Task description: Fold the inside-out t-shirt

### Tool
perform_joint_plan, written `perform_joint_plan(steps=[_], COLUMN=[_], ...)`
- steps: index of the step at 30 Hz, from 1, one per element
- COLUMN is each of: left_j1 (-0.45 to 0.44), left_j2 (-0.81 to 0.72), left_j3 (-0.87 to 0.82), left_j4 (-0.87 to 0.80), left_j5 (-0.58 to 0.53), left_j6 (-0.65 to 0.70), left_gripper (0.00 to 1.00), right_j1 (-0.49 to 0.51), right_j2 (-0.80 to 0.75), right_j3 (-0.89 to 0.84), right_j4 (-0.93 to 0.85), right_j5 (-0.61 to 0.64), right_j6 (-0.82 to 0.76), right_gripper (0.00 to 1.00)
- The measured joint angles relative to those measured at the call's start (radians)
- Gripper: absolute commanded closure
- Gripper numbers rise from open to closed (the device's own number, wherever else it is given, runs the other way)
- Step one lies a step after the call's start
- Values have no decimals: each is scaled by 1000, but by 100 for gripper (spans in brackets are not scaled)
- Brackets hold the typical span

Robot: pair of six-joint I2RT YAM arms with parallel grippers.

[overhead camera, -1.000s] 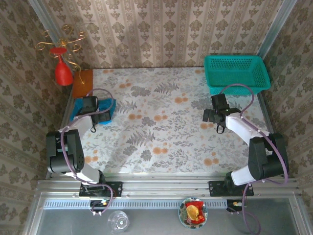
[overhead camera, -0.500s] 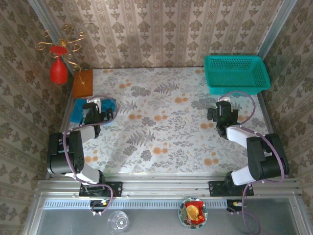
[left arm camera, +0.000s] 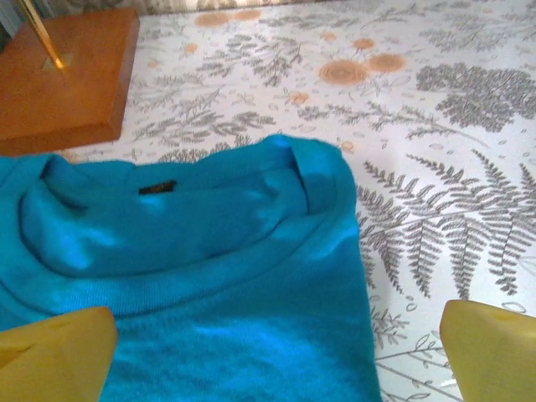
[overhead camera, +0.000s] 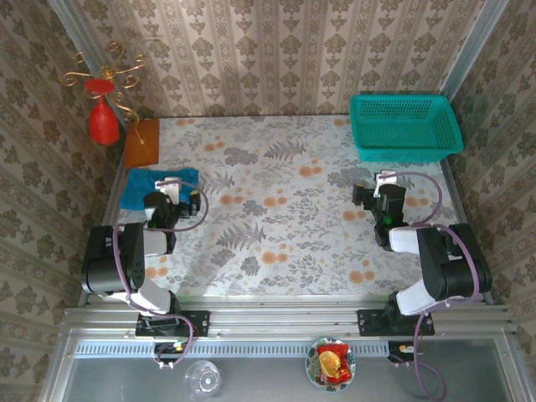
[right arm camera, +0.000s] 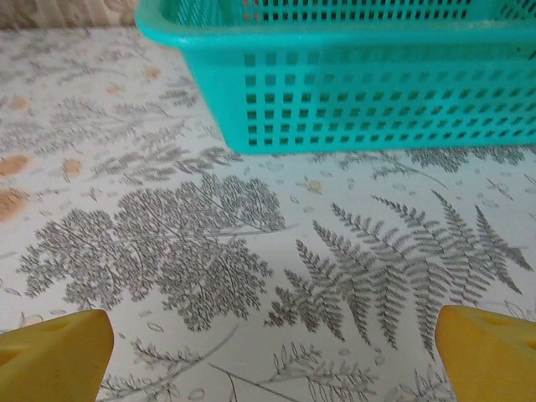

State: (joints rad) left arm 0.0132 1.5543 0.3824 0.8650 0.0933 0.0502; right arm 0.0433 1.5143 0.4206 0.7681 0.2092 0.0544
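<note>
- Inside-out t-shirt, bright blue, is seen lying at the left edge of the desk, just on the near side of a wooden stand base.
- Left arm is folded back on itself, wrist held low. Left fingers are spread wide and empty over the shirt's near part, with the collar ahead of them. Contact with the cloth cannot be told.
- Right arm is folded likewise. Right fingers are spread wide and empty over bare desk, aimed at the teal basket and apart from it.

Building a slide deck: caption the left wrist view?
Open left hand over the blue t-shirt, near a wooden base on the floral table.
</note>
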Motion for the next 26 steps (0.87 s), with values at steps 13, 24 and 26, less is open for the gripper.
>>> perform_joint_plan(steps=[13, 24, 26], left_j1=[-45, -53, -53], left_j2=[0, 0, 0], left_j3=[-1, -1, -1], left_j4=[35, 61, 63], left_j5=[-106, -121, -121], left_j6=[18, 26, 26], left_gripper=[0, 0, 0], right_j1=[-5, -5, -7], right_j2=[8, 8, 8], right_j3=[-8, -8, -8], right_j4=[58, 60, 60], right_j5=[-38, -39, -39], right_j6=[0, 0, 0], right_gripper=[0, 0, 0])
